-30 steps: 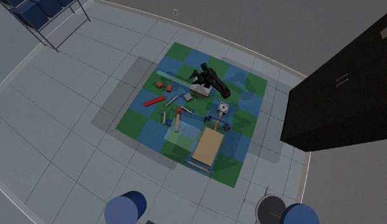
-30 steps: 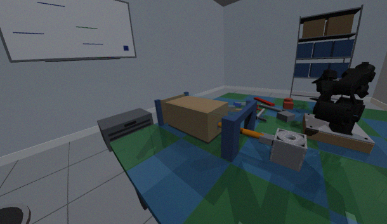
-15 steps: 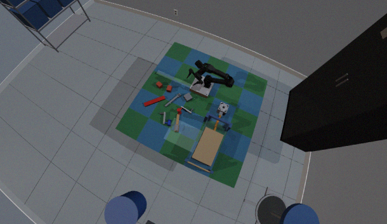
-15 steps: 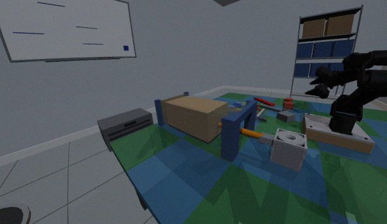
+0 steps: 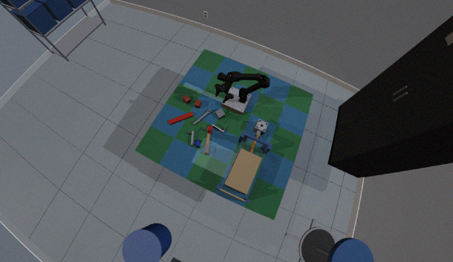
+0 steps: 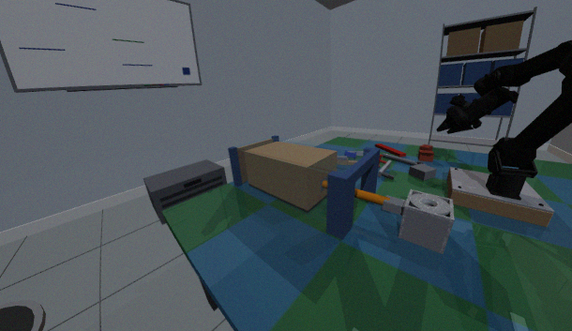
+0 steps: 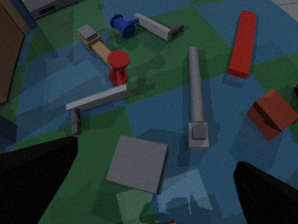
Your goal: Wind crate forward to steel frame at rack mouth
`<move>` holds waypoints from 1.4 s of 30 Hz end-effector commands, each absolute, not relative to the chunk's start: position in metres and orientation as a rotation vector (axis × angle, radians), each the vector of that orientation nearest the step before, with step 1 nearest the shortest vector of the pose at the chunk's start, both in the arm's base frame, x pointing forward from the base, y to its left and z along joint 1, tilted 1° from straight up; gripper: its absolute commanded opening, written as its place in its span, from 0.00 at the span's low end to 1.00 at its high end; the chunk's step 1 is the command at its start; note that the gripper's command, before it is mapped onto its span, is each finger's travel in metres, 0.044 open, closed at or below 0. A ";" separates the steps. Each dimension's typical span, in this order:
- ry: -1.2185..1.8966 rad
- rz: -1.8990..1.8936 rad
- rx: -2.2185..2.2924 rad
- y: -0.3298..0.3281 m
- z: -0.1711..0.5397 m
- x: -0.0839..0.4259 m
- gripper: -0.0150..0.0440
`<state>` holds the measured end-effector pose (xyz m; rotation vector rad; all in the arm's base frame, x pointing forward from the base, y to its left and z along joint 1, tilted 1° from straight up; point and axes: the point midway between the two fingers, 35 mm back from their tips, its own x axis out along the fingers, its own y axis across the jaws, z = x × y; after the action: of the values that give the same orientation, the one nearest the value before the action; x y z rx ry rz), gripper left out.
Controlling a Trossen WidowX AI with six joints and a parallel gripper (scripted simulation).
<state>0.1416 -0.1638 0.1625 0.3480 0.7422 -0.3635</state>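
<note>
Early stage. Black two-finger gripper [image 5: 222,92] [image 6: 444,128] [image 7: 157,159] spread wide, nothing in it. Tan box-shaped crate [image 5: 243,171] [image 6: 286,174] lies flat, short of the blue frame [image 5: 257,139] [image 6: 348,175]; from above, grey square winch [image 5: 261,131] [image 6: 426,227] at its one o'clock. Left: handle, key, winding, release.

Two cranks [image 5: 218,128] [image 6: 385,167] [image 7: 97,98], two red cubes [image 5: 197,104] [image 6: 426,156] [image 7: 270,116], one red bar [image 5: 180,118] [image 6: 390,149] [image 7: 242,44], one grey block [image 5: 220,113] [image 6: 422,172] [image 7: 137,164], one crate [image 5: 243,171] [image 6: 286,174] [image 7: 7,50], one winch [image 5: 259,128] [image 6: 426,226]

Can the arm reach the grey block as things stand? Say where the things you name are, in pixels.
Probably yes: the fingers are open and empty, and the grey block [image 5: 220,113] [image 6: 422,172] [image 7: 137,164] lies near the arm's base with nothing on top.
</note>
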 end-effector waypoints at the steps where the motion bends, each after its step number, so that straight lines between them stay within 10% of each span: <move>1: 0.966 -0.514 0.869 -0.174 0.146 0.202 1.00; 42: 1.126 -1.300 1.287 -0.109 0.055 0.342 1.00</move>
<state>0.3378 -0.1073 0.0537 1.2782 1.1537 -1.2729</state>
